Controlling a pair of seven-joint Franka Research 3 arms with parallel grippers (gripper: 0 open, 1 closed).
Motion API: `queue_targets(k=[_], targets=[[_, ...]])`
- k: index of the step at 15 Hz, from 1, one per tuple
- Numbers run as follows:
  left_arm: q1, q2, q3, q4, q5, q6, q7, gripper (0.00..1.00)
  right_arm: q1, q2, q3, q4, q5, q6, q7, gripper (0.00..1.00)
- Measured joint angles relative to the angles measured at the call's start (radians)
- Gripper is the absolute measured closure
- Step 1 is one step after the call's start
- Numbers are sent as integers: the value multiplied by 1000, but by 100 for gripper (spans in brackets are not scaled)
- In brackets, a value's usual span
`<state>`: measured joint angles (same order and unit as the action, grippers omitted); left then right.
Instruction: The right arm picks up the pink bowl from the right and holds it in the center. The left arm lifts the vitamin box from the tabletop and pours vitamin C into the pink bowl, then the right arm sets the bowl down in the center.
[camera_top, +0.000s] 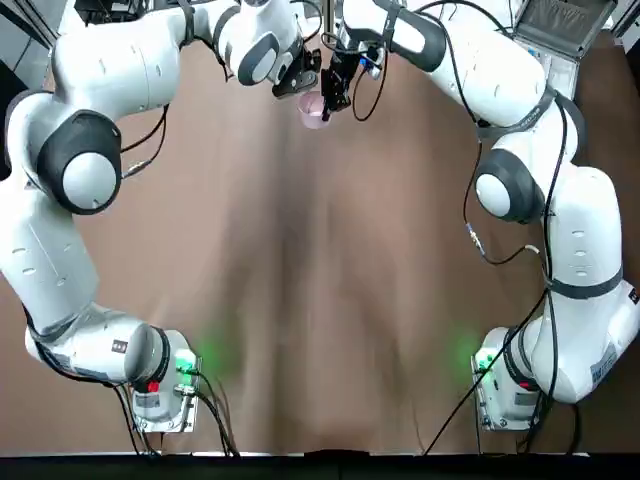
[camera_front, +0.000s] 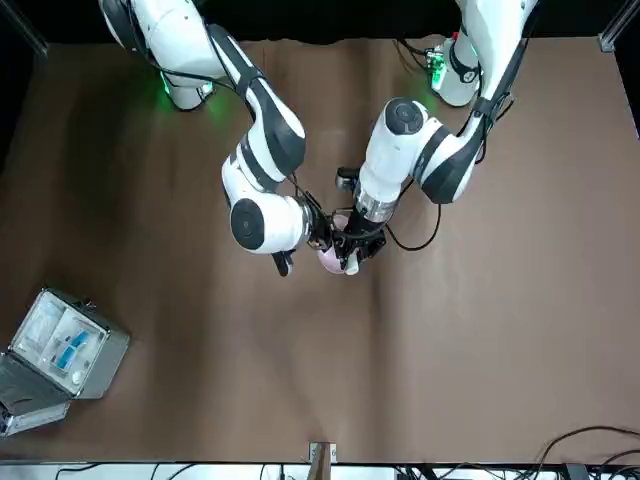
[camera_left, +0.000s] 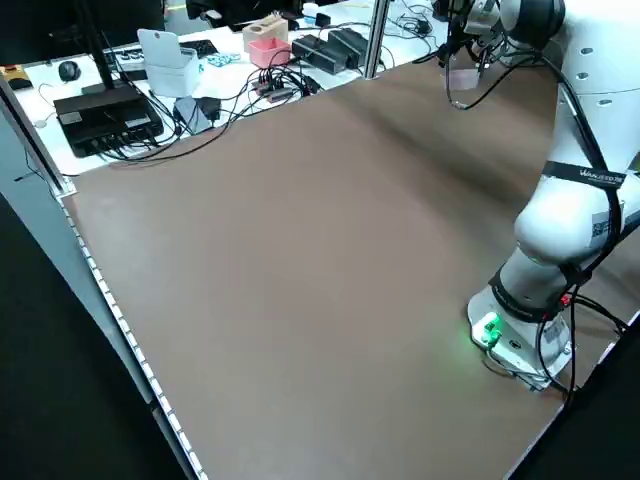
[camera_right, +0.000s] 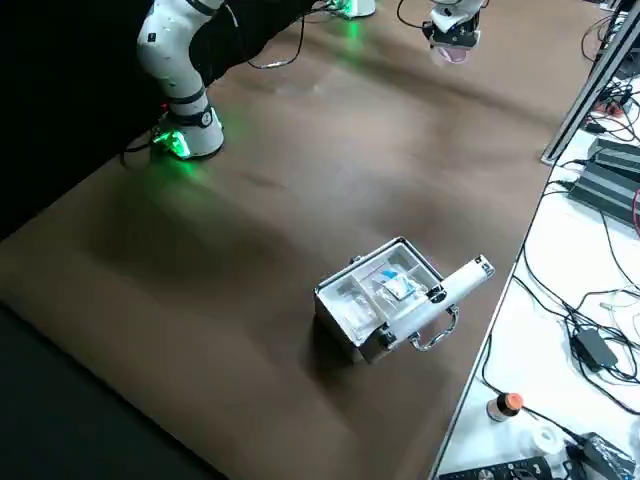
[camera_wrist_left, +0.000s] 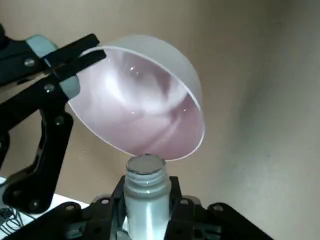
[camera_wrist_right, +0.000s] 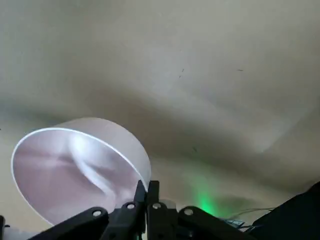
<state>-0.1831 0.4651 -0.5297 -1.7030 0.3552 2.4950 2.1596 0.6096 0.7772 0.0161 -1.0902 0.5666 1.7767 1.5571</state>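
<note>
Pink plastic, thin-walled and plainly light: the bowl (camera_wrist_left: 142, 107) hangs above the tabletop (camera_top: 320, 300) at the centre, far from the arms' bases, tilted in the right gripper (camera_wrist_right: 148, 192). That claw is pinched nearly closed on the bowl's rim, one finger inside and one outside. So thin a wall would likely flex or slip under a side load, so I judge the rim the only sensible hold, and a firm one.

At the bowl's lip sits the vitamin box (camera_wrist_left: 146, 192), a small pale bottle with a threaded open neck, clamped by its body between the narrow-set fingers of the left gripper (camera_wrist_left: 145, 210). Its mouth points into the bowl, almost touching the lower edge. Smooth and round, it could turn in the grip; holding it mid-body, as here, leaves the neck free for pouring. No contents can be seen in the bowl from either wrist view.

Count: one bowl, one bottle, two arms, the left arm (camera_top: 70, 170) and the right arm (camera_top: 560, 230), their grippers meeting over the table's centre. One grey hinged case (camera_right: 385, 300) lies open on the table well apart from them, on the robot's right, untouched.
</note>
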Motion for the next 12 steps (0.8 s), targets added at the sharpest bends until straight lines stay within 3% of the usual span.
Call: queue_targets(k=[12], targets=[[-29, -27, -1, -61, 186, 102, -76, 64, -10, 5, -1, 0, 0, 0, -5, 98]])
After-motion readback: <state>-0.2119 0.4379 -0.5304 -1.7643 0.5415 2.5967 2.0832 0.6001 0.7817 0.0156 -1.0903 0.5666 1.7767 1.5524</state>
